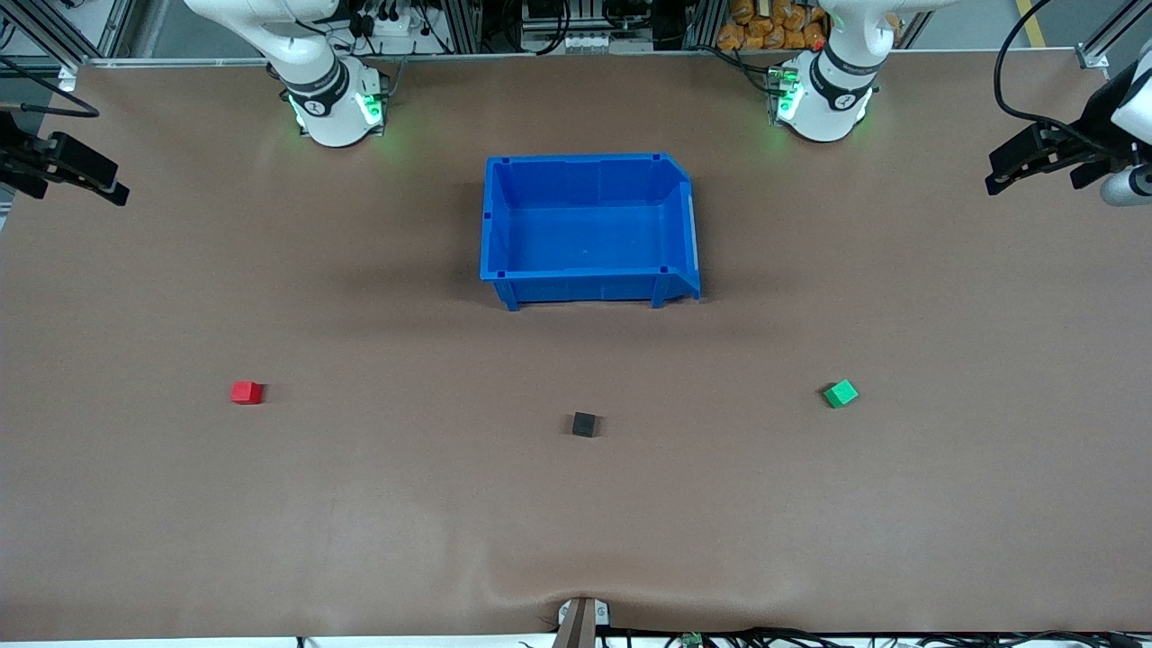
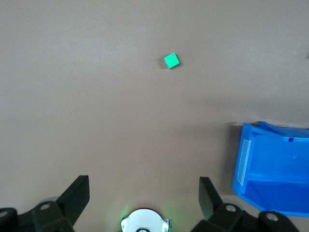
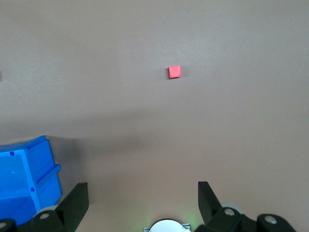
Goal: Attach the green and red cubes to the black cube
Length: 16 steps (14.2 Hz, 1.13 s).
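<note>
Nothing is held at this moment, and no cube is yet attached to another; the left gripper (image 2: 145,193) is raised at the table's edge on the left arm's end, near the corner by the bases, with its jaws spread wide and nothing between them; the right gripper (image 3: 142,195) is raised in the same manner at the edge on the right arm's end, likewise agape and empty; both arms are judged to be waiting. The black cube (image 1: 584,424) is set on the brown table (image 1: 360,522) about midway between the two ends, nearer to the front camera than the blue bin (image 1: 497,225), which stands empty toward the bases' edge; the green cube (image 1: 841,393) is placed toward the left arm's end, turned slightly askew to the table's edges, and the red cube (image 1: 246,392) toward the right arm's end, sitting squarer; all three are well apart from each other. The coming move is judged to turn on one relation: each coloured cube is seen in its own arm's wrist view directly out ahead of that arm's spread jaws, so the green one is best reached by the left arm and the red one by the right; being cubes, no long axis is offered, though the green cube's skew may call for a small wrist turn before a grasp.
</note>
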### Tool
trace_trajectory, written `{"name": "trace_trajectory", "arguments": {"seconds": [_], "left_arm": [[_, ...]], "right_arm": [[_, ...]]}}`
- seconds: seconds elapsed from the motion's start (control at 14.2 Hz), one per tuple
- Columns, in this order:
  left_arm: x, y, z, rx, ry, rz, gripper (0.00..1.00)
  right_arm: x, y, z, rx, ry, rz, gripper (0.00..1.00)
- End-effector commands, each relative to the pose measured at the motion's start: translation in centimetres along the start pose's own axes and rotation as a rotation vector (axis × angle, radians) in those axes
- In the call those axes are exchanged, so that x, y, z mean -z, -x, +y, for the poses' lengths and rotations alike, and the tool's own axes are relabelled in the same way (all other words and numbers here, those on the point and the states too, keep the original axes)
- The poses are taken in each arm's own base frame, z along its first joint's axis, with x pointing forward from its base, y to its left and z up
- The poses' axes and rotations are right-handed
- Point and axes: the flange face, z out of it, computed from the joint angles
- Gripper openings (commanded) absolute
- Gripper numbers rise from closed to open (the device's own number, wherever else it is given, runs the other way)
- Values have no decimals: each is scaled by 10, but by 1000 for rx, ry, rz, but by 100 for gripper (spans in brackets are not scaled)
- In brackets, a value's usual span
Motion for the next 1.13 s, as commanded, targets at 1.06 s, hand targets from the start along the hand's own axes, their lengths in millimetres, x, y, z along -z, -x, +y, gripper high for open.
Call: {"name": "trace_trajectory", "arguments": {"seconds": [1.06], "left_arm": [[-11, -14, 0, -18, 3, -8, 100]], "right_arm": [[-8, -1, 9, -10, -13, -45, 100]]}}
